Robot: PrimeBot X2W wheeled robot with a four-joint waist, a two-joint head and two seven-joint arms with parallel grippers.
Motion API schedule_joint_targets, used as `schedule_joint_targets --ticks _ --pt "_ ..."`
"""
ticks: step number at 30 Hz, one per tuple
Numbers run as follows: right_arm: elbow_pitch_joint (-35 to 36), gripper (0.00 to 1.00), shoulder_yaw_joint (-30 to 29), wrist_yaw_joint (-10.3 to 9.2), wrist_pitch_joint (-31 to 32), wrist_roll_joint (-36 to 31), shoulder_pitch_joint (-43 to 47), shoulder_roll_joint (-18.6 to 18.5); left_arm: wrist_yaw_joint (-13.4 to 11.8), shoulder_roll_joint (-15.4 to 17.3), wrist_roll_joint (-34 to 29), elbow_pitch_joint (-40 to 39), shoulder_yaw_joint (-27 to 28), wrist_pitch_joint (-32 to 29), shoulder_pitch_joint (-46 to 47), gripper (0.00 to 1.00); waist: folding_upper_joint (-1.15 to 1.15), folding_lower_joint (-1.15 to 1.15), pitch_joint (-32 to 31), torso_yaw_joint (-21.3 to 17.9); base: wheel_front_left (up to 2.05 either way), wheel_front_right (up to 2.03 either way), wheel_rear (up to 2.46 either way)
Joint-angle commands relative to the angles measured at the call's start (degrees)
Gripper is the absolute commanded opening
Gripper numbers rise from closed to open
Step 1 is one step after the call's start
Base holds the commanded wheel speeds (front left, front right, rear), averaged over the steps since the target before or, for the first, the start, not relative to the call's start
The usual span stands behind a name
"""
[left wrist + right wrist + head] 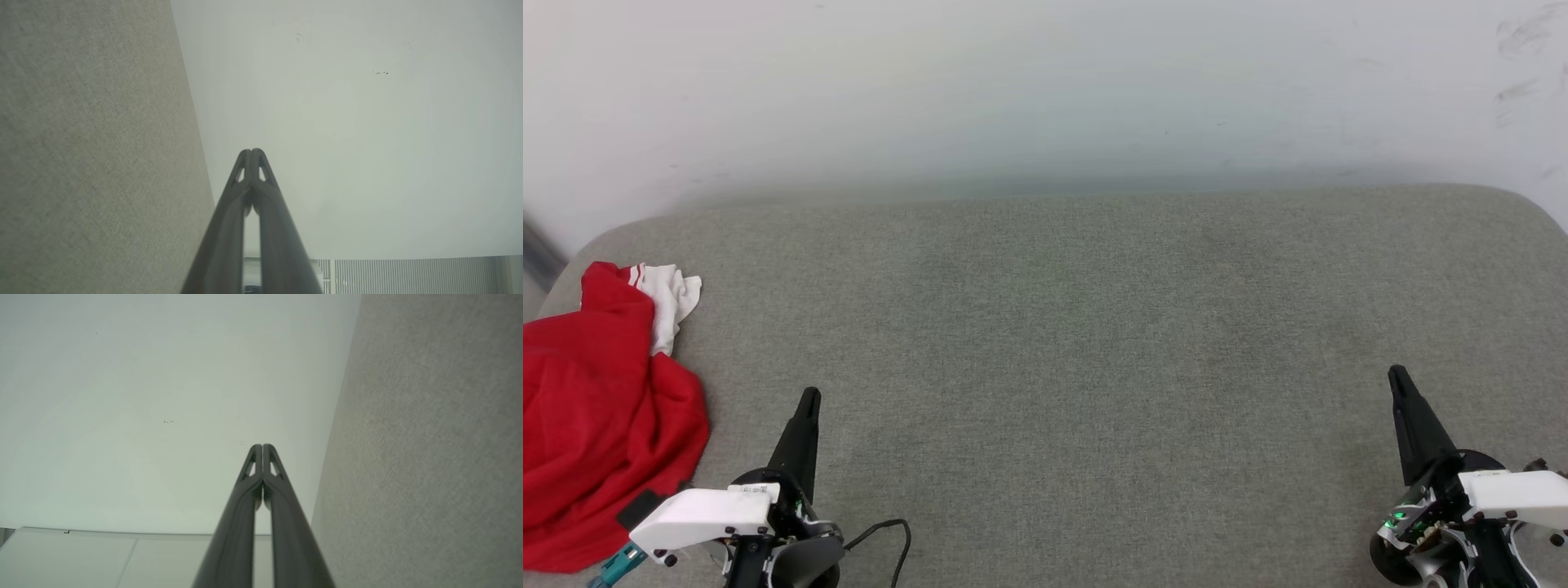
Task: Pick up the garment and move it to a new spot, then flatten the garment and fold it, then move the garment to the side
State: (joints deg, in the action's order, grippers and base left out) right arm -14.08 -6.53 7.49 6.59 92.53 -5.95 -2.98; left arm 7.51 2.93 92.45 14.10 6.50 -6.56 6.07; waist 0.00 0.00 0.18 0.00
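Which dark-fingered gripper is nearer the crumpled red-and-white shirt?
The left gripper, beside the red shirt at lower left; the right gripper is across the grey fabric surface.

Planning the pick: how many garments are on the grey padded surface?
1. The garment lies crumpled at the surface's left edge, left of the left gripper. It runs off frame, so more could hide beneath or beyond.

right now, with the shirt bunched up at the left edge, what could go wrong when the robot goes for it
1. The garment lies crumpled at the left edge of the gray cushion, so a pull could drag it off.
2. It is a heap, so the left gripper, now shut, may pinch several layers and make flattening harder.
3. The loose black cable by that wrist might snag.
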Motion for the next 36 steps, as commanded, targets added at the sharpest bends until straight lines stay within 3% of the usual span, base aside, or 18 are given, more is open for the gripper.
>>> schedule_joint_targets --ticks 1,25,26,36 --pt "-0.1 0.00 0.0 0.00 0.1 -0.3 -0.6 0.2 0.1 -0.1 -0.1 0.0 0.1 -0.1 0.5 0.00 0.00 0.00 0.0 0.0 0.00 0.00 0.00" --pt "-0.1 0.00 0.0 0.00 0.1 -0.3 -0.6 0.2 0.1 -0.1 -0.1 0.0 0.1 -0.1 0.5 0.00 0.00 0.00 0.0 0.0 0.00 0.00 0.00" --pt "0.0 1.00 0.0 0.00 0.0 0.0 0.0 0.0 0.0 0.0 0.0 0.0 0.0 0.0 0.0 1.00 0.00 0.00 0.0 0.0 0.00 0.00 0.00" --pt "-0.2 1.00 0.1 -0.01 -2.3 -2.1 1.6 0.0 0.0 -0.1 -2.0 -0.9 0.2 2.3 -1.5 1.00 0.00 0.00 0.1 -0.1 0.00 0.00 0.00"
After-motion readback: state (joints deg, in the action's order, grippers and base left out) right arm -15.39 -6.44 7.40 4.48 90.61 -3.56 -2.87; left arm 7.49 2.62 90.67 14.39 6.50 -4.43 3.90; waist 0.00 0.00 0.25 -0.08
